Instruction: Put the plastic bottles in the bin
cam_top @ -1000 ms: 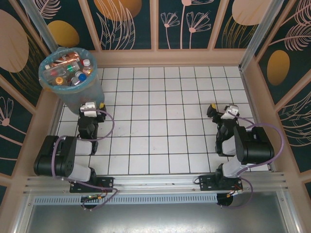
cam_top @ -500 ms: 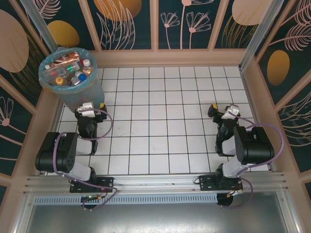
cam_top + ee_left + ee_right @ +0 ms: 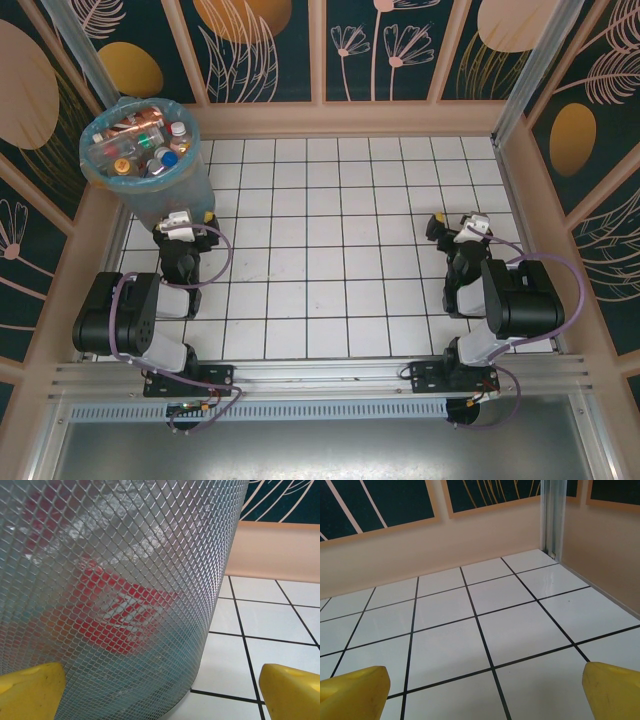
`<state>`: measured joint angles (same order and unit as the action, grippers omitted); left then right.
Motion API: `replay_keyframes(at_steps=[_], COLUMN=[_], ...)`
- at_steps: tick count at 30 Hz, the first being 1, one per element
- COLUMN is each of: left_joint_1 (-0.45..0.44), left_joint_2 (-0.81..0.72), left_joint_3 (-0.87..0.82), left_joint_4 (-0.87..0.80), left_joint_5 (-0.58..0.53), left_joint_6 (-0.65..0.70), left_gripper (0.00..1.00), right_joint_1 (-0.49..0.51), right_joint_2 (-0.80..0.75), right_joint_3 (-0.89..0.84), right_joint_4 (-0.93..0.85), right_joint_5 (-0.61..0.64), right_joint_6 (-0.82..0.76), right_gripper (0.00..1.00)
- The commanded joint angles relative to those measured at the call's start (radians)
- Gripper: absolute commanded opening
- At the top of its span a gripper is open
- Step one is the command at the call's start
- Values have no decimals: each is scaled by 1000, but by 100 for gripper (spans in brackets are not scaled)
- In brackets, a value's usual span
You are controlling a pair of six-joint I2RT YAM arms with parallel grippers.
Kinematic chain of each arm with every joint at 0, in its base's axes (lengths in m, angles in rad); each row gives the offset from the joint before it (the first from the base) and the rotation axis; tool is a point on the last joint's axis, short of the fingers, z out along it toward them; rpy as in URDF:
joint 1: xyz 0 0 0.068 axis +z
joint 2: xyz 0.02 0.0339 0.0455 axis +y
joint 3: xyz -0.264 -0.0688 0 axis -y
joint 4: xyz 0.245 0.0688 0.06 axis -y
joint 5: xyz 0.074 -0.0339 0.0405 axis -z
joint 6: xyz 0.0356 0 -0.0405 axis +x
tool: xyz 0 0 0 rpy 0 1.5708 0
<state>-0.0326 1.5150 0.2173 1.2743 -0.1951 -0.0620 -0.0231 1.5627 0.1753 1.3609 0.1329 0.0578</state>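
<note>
While the bin point(image 3: 172, 203) stood upright at the far-left corner of the worktop point(image 3: 330, 260), plastic bottles point(image 3: 146, 140) jumbled inside pointing every way, my left end effector point(image 3: 184, 221) beside it and my right end effector point(image 3: 458, 228) gaped empty.

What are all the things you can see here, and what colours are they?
bin: one, grey mesh lined with a light-blue bag, far left corner of the table.
plastic bottles: a jumbled pile, too many to count surely, clear with red, orange and blue bits, all inside the bin.
table: one, white tiles with black lines, in the middle.
walls: dark with peach leaf and flower drawings, around the table.
left gripper: one, yellow fingers, open, right beside the bin's wall.
right gripper: one, yellow fingers, open, above tiles on the right.
</note>
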Motion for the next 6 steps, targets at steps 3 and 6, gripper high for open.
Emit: replay_keyframes(at_steps=[3,6], left_joint_1=[5,6], left_joint_2=[6,3], left_joint_3=[11,3], left_joint_4=[10,28], left_joint_5=[-18,-61], left_joint_6=[-20,-33], left_gripper=[99,99], right_joint_1=[9,9], right_joint_2=[-2,-1], right_joint_3=[19,18], right_joint_4=[8,8], right_joint_5=[3,4], right_joint_6=[-12,-12], right_gripper=[99,99])
